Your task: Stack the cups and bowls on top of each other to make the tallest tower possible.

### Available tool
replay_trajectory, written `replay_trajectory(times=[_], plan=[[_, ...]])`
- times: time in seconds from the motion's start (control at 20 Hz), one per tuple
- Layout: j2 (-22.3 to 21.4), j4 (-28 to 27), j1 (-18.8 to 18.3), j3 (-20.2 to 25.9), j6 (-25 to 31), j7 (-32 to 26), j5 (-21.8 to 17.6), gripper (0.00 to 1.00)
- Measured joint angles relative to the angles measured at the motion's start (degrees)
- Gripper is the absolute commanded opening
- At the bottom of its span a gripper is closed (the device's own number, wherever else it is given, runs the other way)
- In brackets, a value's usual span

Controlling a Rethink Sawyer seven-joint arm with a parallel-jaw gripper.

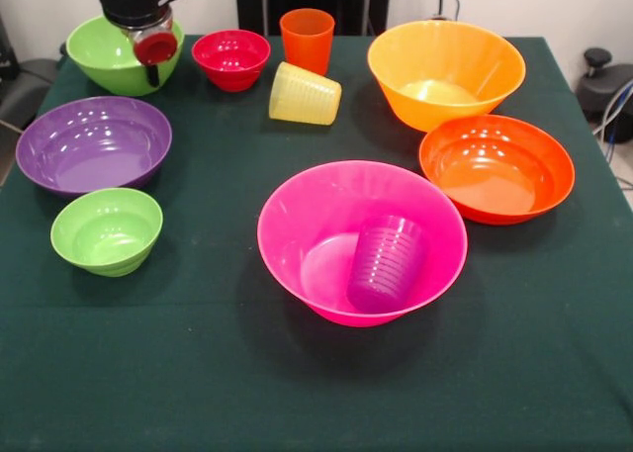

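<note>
- Pincer (152, 73) hangs at the far left, over the medium green bowl (123, 54). Only a red knob and a dark tip show below the black housing; cannot tell whether it is wide or narrow, nor whether it has hold of anything.
- Pink bowl (362, 240) sits near centre on the green surface (198, 373), with the purple cup (387, 264) lying tilted inside against its right wall. That is all the tower so far.
- Purple bowl (93, 143) left, small green bowl (107, 230) nearer left.
- Red bowl (231, 58), orange cup (307, 40) upright, and yellow cup (305, 94) on its side, all far centre.
- Yellow-orange bowl (445, 73) far right, orange-red bowl (496, 167) just nearer.
- Judgement: the green bowl is the pick. With its rim in a firm grip, lift clear of the red bowl beside it, and lower it level. The tilted cup would make a poor seat.
</note>
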Motion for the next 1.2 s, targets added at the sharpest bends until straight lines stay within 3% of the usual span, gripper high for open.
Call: replay_trajectory(times=[0.75, 1.2], plan=[[-0.8, 0.0, -0.1, -0.1, 0.0, 0.0, 0.0, 0.0], [-5.3, 0.0, -0.1, 1.3, 0.0, 0.0, 0.0, 0.0]])
